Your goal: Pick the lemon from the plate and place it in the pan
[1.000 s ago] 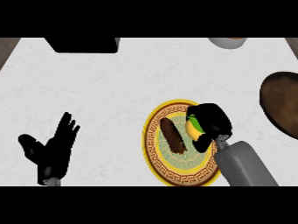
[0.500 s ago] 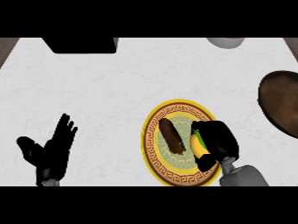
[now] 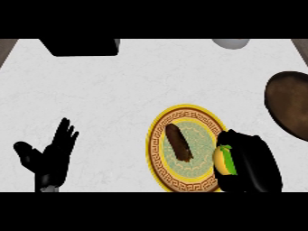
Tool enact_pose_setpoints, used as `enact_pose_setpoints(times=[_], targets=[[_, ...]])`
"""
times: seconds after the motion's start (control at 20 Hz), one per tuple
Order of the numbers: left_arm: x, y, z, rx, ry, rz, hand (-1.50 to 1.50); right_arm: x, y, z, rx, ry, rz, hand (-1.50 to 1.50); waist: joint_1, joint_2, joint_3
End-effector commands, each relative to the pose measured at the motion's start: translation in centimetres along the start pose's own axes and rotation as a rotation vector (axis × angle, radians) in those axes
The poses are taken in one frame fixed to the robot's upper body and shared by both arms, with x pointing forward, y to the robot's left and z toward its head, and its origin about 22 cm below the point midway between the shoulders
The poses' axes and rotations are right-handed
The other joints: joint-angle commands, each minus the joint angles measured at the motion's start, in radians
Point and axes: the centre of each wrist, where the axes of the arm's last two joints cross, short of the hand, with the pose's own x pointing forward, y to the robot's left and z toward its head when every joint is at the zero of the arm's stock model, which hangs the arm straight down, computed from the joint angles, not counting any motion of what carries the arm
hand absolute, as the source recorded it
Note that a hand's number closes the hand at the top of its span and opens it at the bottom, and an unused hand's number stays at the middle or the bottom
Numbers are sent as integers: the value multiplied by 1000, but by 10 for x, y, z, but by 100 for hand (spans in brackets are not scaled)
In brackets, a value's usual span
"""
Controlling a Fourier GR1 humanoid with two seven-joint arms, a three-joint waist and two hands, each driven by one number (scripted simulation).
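A yellow lemon (image 3: 221,159) with a green mark shows at the right rim of the gold-patterned plate (image 3: 173,115). My right hand (image 3: 251,164) is curled round it from the right and hides most of it. A brown oblong piece of food (image 3: 178,142) lies on the plate's middle. The brown pan (image 3: 300,106) sits at the right edge, up and to the right of that hand. My left hand (image 3: 49,155) rests open at the lower left, fingers up.
A black box-shaped object (image 3: 83,46) stands at the back left. A grey rounded object (image 3: 231,43) shows at the back edge, right of centre. Wooden counter edges show in both far corners.
My right hand has drawn back toward the lower edge with the lemon in it, from the plate's upper right to its lower right rim. The left hand has stayed still.
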Motion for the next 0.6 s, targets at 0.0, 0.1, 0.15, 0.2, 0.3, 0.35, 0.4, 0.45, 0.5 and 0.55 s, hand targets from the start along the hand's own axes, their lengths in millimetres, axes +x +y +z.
enact_pose_setpoints(times=[0.0,0.1,0.15,0.2,0.3,0.35,0.4,0.45,0.5,0.55], targets=[[-1,-3,-5,13,7,-15,0,4,-51,13,-249,30,-22,150,-7,1,-1],[-5,-6,0,-6,6,-2,0,3,-59,21,-284,70,-80,150,5,4,0],[-2,-1,5,2,13,3,0,7,-72,30,-290,95,-91,150,8,3,0],[8,0,-6,-3,15,-16,0,8,-69,45,-289,133,-96,150,2,4,0],[-5,-9,5,-22,13,-1,0,-9,-90,31,-319,143,-107,150,14,6,0],[-12,0,-10,-20,23,5,0,-11,-85,28,-322,142,-116,150,13,7,0],[9,-2,-12,-7,9,-7,0,-18,-89,27,-293,179,-113,150,15,7,0],[1,-9,-2,-21,22,-25,0,-6,-96,19,-283,201,-118,150,18,7,0],[2,-21,-5,-18,19,-1,0,-25,-93,28,-319,194,-136,150,15,7,0],[0,-13,1,-28,13,-9,0,-27,-77,19,-305,212,-184,150,17,7,0]])
